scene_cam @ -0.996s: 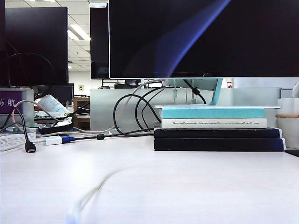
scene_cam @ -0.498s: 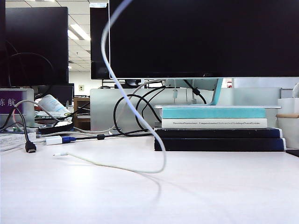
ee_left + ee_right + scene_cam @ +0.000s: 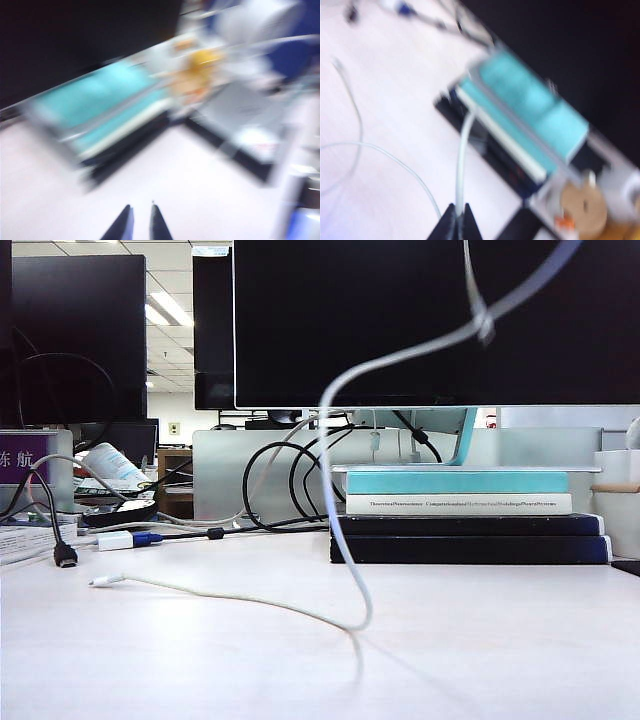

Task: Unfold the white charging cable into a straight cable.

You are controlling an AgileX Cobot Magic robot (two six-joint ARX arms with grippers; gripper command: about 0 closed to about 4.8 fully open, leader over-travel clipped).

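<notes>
White charging cable [image 3: 461,165] hung from our clamped right gripper [image 3: 456,214]; left gripper [image 3: 138,217] stood nearly closed, empty.

Only the fingertips of the robot show, in the two wrist views. The left end effector [image 3: 138,222] has two slim, dark fingers [image 3: 122,227] tapering to pointed tips. The right end effector [image 3: 456,222] has two similar black, wedge-shaped fingers [image 3: 470,227]. Both pictures are blurred, so no screws or markings can be made out.
</notes>
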